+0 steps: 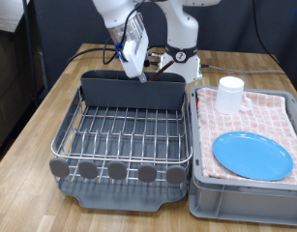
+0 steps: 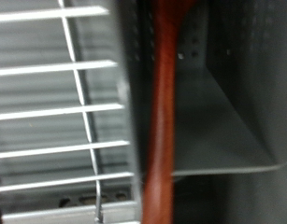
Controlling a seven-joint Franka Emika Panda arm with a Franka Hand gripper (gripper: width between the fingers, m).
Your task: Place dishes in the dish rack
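Gripper [image 1: 138,70]: upper centre of exterior view, over the caddy [image 1: 133,93]; grip state unreadable.
Spoon [image 2: 162,103]: inside caddy.
Left: mug [image 1: 230,94], plate [image 1: 252,155] on checkered cloth [image 1: 283,116], frame right.
Rack [image 1: 124,135]: bare.
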